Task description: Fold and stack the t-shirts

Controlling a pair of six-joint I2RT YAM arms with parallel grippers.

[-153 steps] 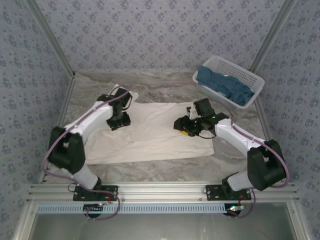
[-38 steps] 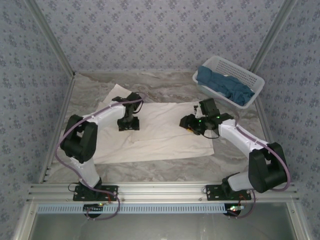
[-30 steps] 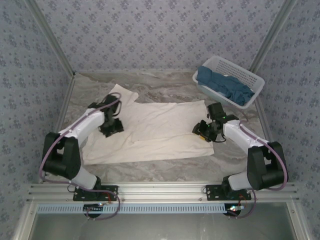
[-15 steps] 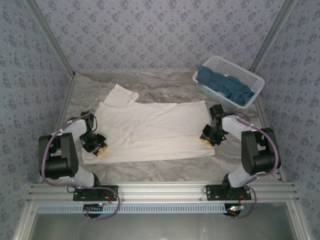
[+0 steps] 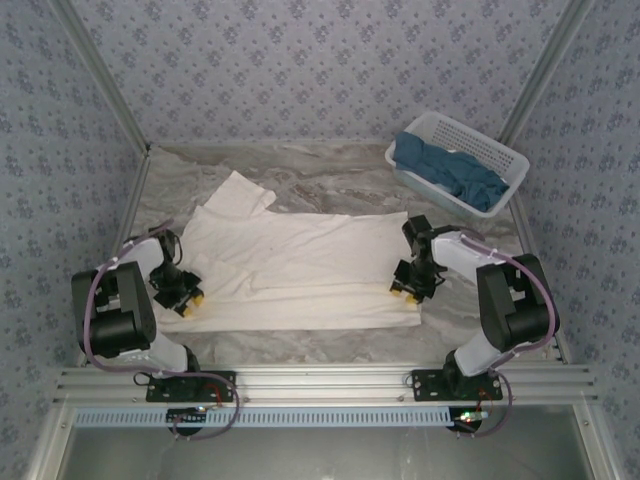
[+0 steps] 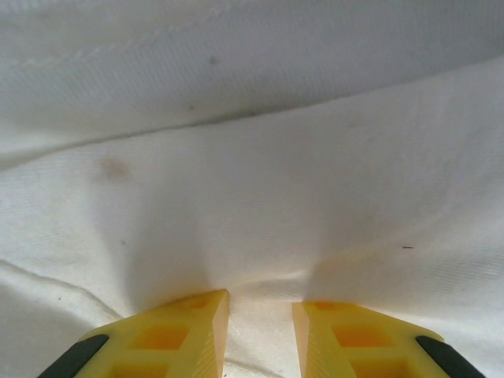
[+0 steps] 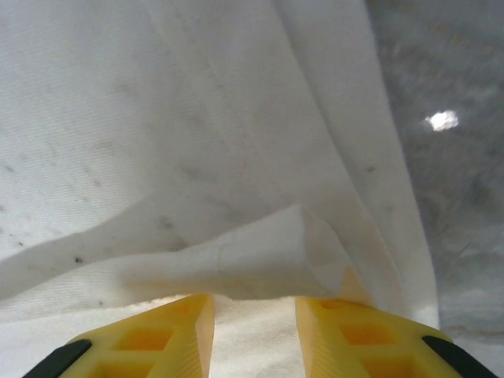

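The cream-white t-shirt (image 5: 290, 265) lies spread flat across the middle of the table, one sleeve pointing to the back left. My left gripper (image 5: 190, 302) sits at its near left corner, my right gripper (image 5: 403, 292) near its front right corner. In the left wrist view the yellow fingers (image 6: 189, 331) stand apart over the cloth (image 6: 260, 157). On the right wrist, the gripper (image 7: 253, 303) stands open at a raised fold of the shirt's edge (image 7: 236, 264). Dark teal t-shirts (image 5: 450, 172) lie heaped in the basket.
The white lattice basket (image 5: 505, 160) stands at the back right corner. Bare marble tabletop (image 5: 330, 175) runs behind the shirt, and a strip (image 7: 457, 181) shows to its right. Patterned walls close off three sides.
Both grippers have moved from the shirt's middle out and toward me to its near corners. The shirt's front right edge has lifted slightly.
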